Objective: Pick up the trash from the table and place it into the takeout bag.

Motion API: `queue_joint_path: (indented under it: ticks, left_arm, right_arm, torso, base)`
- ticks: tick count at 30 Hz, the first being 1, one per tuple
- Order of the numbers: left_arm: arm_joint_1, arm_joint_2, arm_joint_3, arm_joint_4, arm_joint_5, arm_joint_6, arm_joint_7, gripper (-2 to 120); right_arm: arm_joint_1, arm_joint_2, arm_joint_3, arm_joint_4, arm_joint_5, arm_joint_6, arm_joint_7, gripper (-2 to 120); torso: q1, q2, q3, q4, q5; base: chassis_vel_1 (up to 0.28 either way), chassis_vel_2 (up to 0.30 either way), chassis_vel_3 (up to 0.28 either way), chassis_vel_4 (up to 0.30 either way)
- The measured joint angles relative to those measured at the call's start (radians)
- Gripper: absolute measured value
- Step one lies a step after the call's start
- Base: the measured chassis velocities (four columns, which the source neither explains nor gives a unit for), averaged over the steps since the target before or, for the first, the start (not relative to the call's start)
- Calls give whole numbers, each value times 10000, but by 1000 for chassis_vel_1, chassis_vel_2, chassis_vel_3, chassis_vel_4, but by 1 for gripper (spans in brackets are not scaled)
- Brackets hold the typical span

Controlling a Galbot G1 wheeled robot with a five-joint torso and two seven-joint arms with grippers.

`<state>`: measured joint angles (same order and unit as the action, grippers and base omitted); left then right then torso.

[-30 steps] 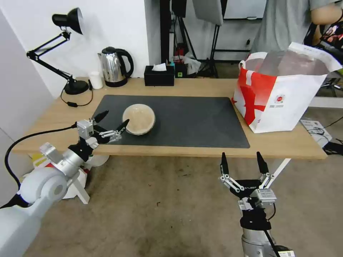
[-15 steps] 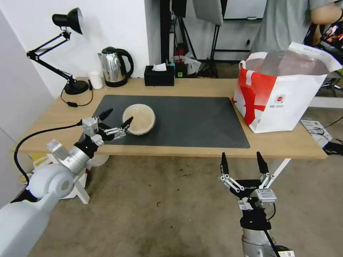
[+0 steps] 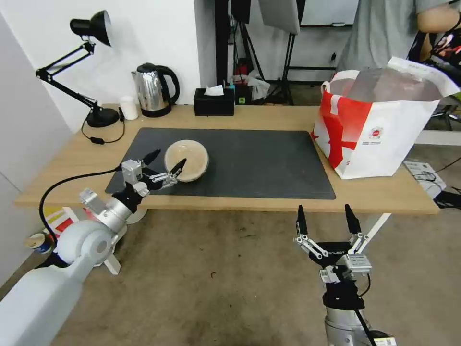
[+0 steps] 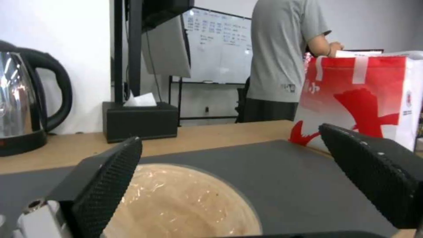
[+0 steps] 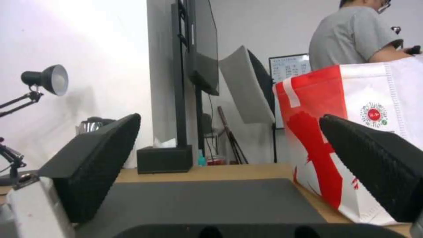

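Observation:
A round beige lidded takeout bowl (image 3: 187, 159) (image 4: 180, 205), the trash, rests on the left part of the dark grey mat (image 3: 249, 163) on the light-wood table (image 3: 384, 192). My left gripper (image 3: 166, 163) (image 4: 238, 185) is open at the bowl's near-left side, one finger beside its left rim and one over its front rim. The white and red takeout bag (image 3: 379, 122) (image 5: 352, 155) (image 4: 365, 96) stands open at the table's right end. My right gripper (image 3: 326, 220) (image 5: 229, 172) is held open above table height, short of the table's front edge, in front of the bag.
A steel kettle (image 3: 153, 90), a black tissue box (image 3: 214, 101), a small white cup (image 3: 128, 107) and a black desk lamp (image 3: 91, 57) line the table's back edge. A person in a grey shirt stands behind the bag. Bare floor lies under my arms.
My left arm has moved slightly to the right and down, keeping the open gripper at the bowl's near-left side. The right arm has stayed put.

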<state>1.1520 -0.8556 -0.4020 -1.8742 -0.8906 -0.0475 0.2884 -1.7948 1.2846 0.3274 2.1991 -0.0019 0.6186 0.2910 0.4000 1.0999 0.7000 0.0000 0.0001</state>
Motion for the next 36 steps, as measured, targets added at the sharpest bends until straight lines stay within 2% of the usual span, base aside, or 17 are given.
queue_joint_path:
  ticks: [19,36]
  left_arm:
    - [-364,-224,371,746,-155,46,-42,100]
    - [-741,-757,745,1241,-177,53,7,100]
  right_arm:
    - [-1,0,0,0,0,0,0,100]
    - [0,0,0,0,0,0,0,100]
  torso:
    - [0,0,0,0,-1]
    - [0,0,0,-1,-2]
  base:
    - [0,0,0,0]
    - [0,0,0,0]
